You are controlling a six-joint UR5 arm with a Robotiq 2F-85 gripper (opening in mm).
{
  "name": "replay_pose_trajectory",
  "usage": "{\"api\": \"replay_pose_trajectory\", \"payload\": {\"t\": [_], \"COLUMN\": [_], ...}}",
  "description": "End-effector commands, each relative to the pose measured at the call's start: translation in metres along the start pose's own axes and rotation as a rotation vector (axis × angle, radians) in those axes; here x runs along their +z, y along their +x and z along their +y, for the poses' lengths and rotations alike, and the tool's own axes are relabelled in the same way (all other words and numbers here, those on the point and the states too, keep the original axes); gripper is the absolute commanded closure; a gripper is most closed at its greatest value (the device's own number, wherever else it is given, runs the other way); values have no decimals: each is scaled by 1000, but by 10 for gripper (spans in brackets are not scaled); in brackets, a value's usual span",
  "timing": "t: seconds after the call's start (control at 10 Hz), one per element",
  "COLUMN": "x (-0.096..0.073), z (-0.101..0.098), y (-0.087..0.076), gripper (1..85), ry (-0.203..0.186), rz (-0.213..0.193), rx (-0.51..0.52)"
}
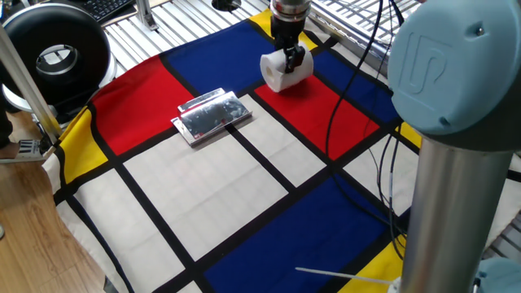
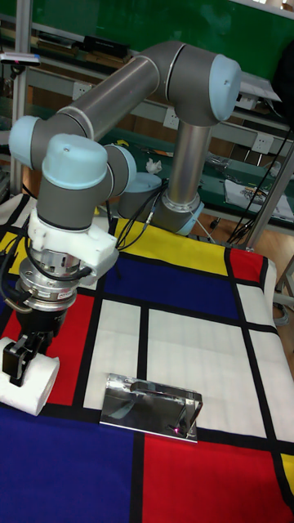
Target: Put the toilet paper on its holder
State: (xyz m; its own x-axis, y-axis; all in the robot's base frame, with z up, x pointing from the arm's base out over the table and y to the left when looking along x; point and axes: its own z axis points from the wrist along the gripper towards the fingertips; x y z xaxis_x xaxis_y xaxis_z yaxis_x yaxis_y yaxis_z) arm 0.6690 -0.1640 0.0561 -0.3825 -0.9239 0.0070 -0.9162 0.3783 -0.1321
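Note:
The toilet paper [image 1: 281,75] is a white roll, held a little above the red patch of the cloth at the far side of the table. My gripper [image 1: 293,60] is shut on it, black fingers clamped over the roll from above. In the tall fixed view the toilet paper [image 2: 34,386] hangs at the left edge under my gripper [image 2: 18,359]. The holder [image 1: 212,115] is a shiny silver plate lying flat on the cloth, to the left of the roll and nearer the camera. That same holder [image 2: 151,405] shows to the right of the roll in the tall fixed view.
A big black round device [image 1: 55,57] stands at the back left beside a metal post. The arm's grey column [image 1: 452,203] fills the right foreground, with black cables [image 1: 383,187] trailing over the cloth. The table's left edge drops to a wooden floor.

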Motion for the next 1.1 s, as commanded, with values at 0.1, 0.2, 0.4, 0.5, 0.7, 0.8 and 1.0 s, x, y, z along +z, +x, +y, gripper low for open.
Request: {"api": "replay_pose_trajectory", "payload": {"t": [0.1, 0.2, 0.4, 0.5, 0.7, 0.8, 1.0], "x": [-5, -5, -3, -2, -3, -3, -3], "z": [1, -2, -3, -3, -2, -2, -1], "y": [5, 3, -1, -2, 1, 2, 0], "gripper": [847, 847, 847, 847, 847, 847, 847], "ry": [-18, -20, -21, -23, -24, -25, -27], "rz": [-30, -30, -35, -39, -39, -38, -41], "rx": [42, 36, 44, 44, 37, 35, 35]}}
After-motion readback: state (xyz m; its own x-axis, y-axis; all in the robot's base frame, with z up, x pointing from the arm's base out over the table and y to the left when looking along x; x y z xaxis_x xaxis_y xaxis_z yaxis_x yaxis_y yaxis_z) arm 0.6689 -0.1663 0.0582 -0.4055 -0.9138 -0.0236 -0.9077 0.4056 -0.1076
